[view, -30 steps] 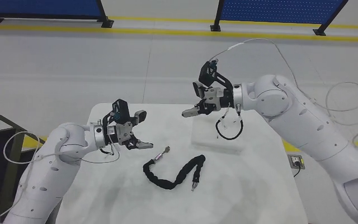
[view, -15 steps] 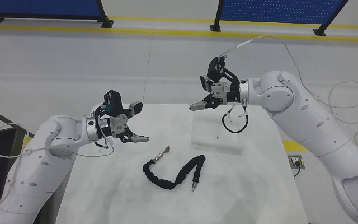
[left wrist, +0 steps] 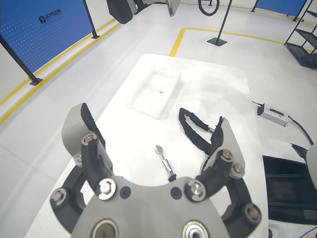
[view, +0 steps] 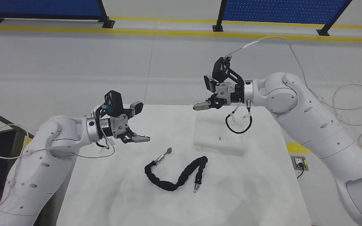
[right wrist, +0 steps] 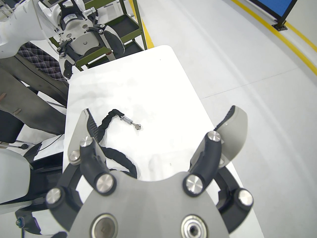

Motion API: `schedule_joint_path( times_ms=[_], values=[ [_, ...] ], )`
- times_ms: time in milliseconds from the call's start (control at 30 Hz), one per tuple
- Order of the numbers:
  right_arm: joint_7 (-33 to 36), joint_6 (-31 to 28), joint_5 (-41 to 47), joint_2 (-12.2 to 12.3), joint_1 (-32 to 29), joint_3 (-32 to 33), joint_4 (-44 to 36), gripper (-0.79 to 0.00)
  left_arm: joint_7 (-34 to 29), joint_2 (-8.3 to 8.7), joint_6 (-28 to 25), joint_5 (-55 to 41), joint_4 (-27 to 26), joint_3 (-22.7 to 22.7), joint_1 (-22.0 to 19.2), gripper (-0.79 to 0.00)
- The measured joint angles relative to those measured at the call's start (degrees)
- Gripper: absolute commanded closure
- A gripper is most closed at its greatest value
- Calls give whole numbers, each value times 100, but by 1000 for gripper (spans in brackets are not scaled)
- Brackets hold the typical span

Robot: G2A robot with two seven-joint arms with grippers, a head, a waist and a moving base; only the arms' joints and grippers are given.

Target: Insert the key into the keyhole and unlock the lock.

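A black sleeved cable lock point(view: 175, 176) lies curled on the white table point(view: 254, 192). Its metal cylinder end point(view: 163, 156) points to the back right, and a small key point(left wrist: 158, 149) sticks out of the cylinder's tip; the key point(right wrist: 138, 126) lies flat on the table. The lock's other metal end point(view: 197, 184) rests nearer the front. My left gripper point(view: 143, 122) hovers open to the left of the cylinder, holding nothing; the left gripper point(left wrist: 152, 112) frames the key and cable point(left wrist: 195, 130). My right gripper point(view: 202, 96) hangs open above the table's far edge, also holding nothing.
A shallow white tray point(view: 220, 138) sits at the table's back right, below my right gripper point(right wrist: 159, 110), with a tiny dark speck in it. A green shelf cart point(right wrist: 118, 13) stands off the table beyond the left arm. The table's rounded edges lie close on all sides.
My left gripper has risen a little. My right gripper has shifted a little to the right and farther back. The lock and key have not moved.
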Motion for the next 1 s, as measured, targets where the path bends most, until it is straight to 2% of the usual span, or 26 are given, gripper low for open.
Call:
schedule_joint_path(
  times_ms=[133,200,333,467,600,700,1000],
  values=[
    [-522,-1046,-393,55,-213,219,448,-785,240,29,-8,327,202,36,-384,-785],
    [-659,-1204,-612,116,-349,319,565,-785,310,79,-7,451,268,153,-614,-785],
    [-735,-1180,-863,308,-544,510,532,-785,440,226,-6,416,325,565,-1060,-785],
    [-886,-1181,-878,526,-653,679,383,-785,887,391,-6,251,446,1143,-1562,-785],
    [-1103,-1181,-873,706,-729,766,265,-785,1211,540,-6,196,503,1749,-1888,-785],
    [-1171,-1181,-864,739,-752,773,246,-785,1413,624,-6,104,598,2120,-2058,-784],
    [-1163,-1181,-863,735,-750,771,249,-785,1419,627,-6,105,603,2134,-2064,-784]
  ],
)
